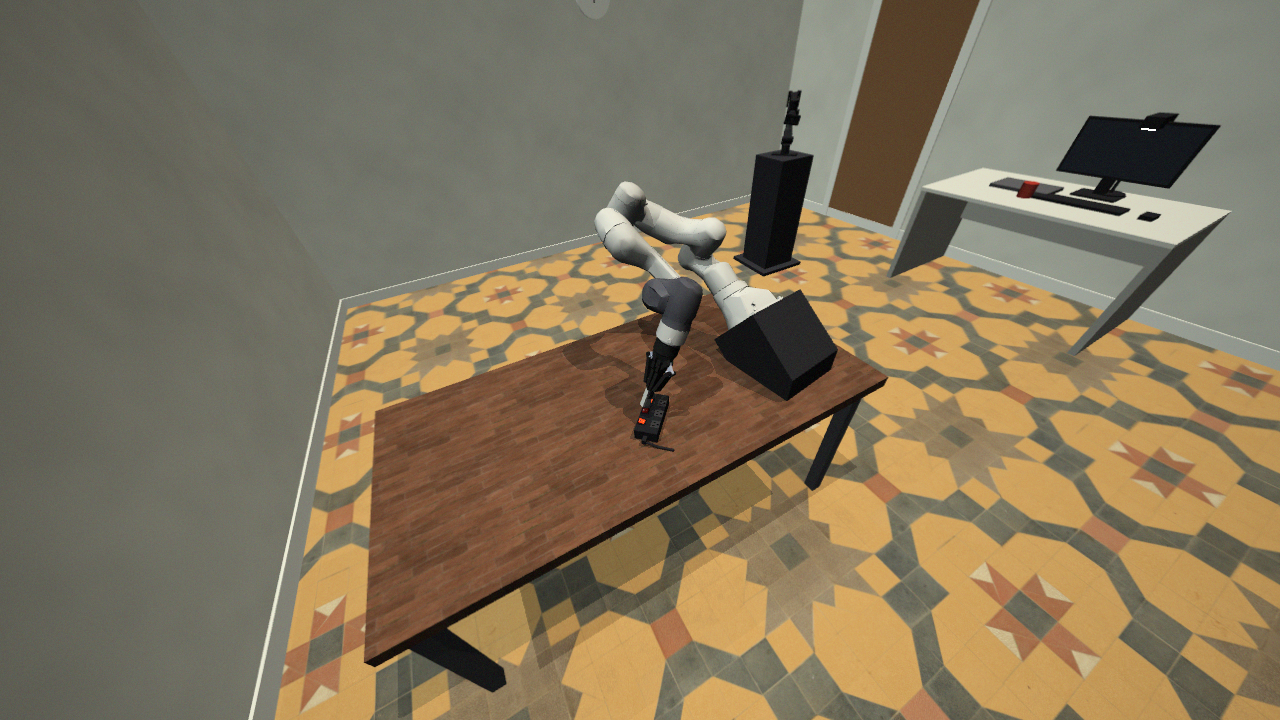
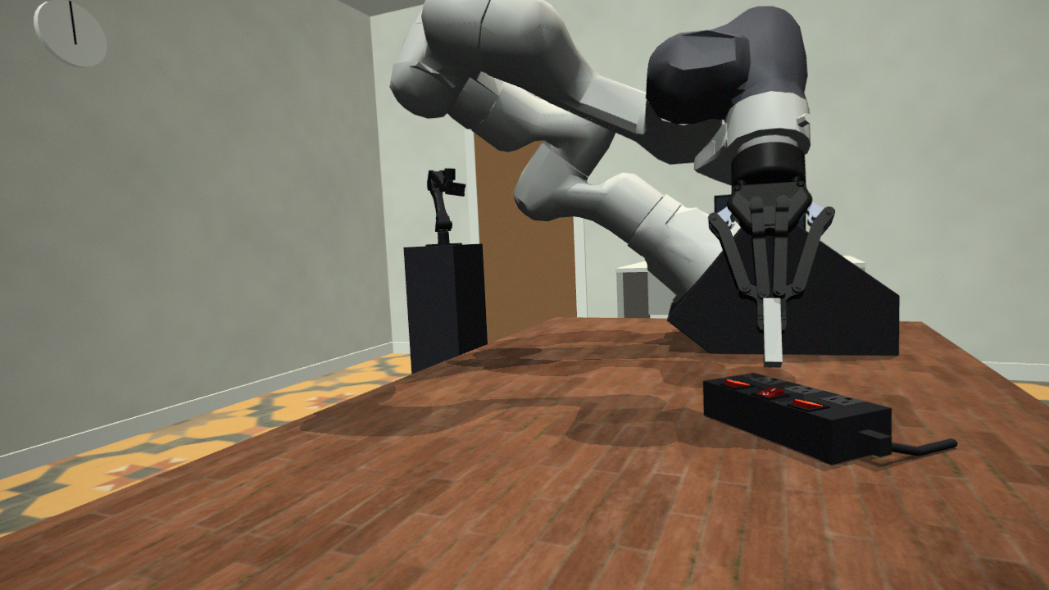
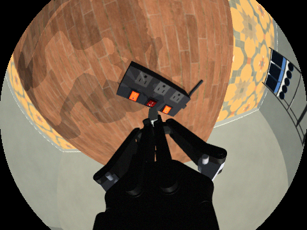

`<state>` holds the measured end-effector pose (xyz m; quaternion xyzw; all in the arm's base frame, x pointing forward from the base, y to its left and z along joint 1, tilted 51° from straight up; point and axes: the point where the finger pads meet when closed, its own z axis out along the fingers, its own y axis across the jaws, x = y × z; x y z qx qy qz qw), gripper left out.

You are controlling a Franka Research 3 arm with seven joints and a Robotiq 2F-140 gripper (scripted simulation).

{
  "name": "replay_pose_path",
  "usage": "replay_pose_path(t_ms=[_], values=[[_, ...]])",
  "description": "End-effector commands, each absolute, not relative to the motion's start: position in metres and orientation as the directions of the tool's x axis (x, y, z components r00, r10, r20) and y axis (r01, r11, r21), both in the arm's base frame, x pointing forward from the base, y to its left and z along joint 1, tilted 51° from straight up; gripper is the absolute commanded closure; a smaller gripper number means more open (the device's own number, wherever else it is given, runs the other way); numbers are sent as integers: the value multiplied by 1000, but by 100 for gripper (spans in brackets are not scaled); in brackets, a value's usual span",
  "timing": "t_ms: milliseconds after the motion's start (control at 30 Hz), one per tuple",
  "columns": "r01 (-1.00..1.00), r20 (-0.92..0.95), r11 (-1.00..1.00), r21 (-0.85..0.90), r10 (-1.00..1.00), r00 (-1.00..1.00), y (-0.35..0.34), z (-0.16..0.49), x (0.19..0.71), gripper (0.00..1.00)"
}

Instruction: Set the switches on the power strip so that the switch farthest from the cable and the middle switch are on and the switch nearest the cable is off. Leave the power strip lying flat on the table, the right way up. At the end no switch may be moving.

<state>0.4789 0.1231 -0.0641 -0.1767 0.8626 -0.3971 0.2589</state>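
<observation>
Hovering shut above a three-switch strip

The gripper [image 1: 659, 368] [image 2: 771, 344] [image 3: 154, 112] is fully closed, grasping nothing — likely kept narrow for pressing one rocker. Below, the power strip [image 1: 652, 417] [image 2: 796, 416] [image 3: 154, 89] lies flat on the table [image 1: 501, 474] [image 2: 513, 498] [image 3: 188, 38]: three outlets, three switches — two lit, the middle one [image 2: 769, 392] [image 3: 151, 103] dark — and one cable [image 1: 660, 446] [image 2: 925, 447] [image 3: 196, 87].

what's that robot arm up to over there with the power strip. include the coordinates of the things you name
The arm has its gripper [image 1: 646, 402] [image 2: 772, 365] [image 3: 154, 112] shut with nothing in it, hovering just above the power strip [image 1: 656, 418] [image 2: 777, 425] [image 3: 153, 87], which lies flat on the table [image 1: 501, 483] [image 2: 440, 498] [image 3: 182, 38]. The two outer switches glow orange, so they look on, while the middle switch [image 2: 770, 392] [image 3: 151, 103] is dark red and looks off. The middle one still needs switching on, and the one nearest the cable [image 1: 659, 445] [image 2: 925, 447] [image 3: 196, 88] off.
</observation>
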Motion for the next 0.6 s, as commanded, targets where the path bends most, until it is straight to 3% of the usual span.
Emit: replay_pose_path(t_ms=[0,567], values=[[-322,-39,526,-787,-564,-825,126,-66,483,100],[-410,17,451,-793,-655,-755,115,-76,486,100]])
